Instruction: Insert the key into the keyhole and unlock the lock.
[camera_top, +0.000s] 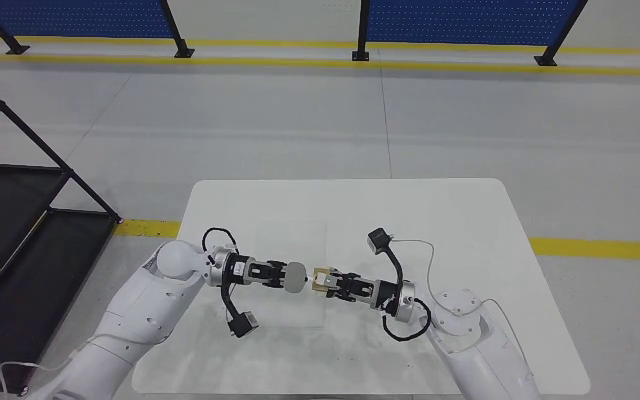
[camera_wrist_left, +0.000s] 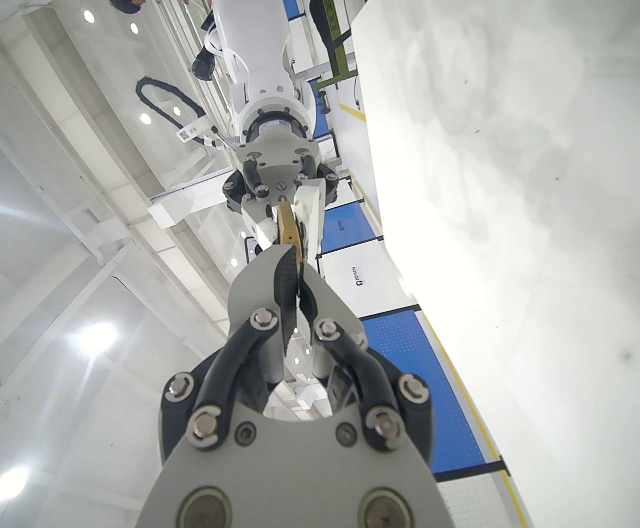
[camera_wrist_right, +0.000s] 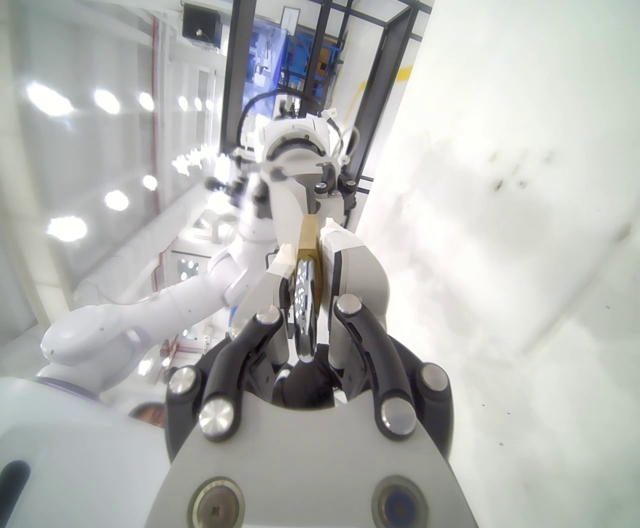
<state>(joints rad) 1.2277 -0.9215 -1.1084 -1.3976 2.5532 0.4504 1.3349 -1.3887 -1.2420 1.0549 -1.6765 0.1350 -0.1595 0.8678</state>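
Evidently the left gripper pinches the thin, stiff key; the right gripper clamps the hard, slick brass lock by its 2 flat faces.

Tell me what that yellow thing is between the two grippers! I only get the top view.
Observer: It's a brass lock. The right wrist view shows the right gripper shut on it, with its shiny shackle pointing back toward the palm.
Operator: Where's the key?
Observer: In the left wrist view, the black pads of the left gripper pinch a thin key edge-on, aimed at the lock.
Operator: Is it in?
Observer: I can't tell. The pad tips sit just short of the lock's end, and the small gap between doesn't show clearly whether key and lock meet.
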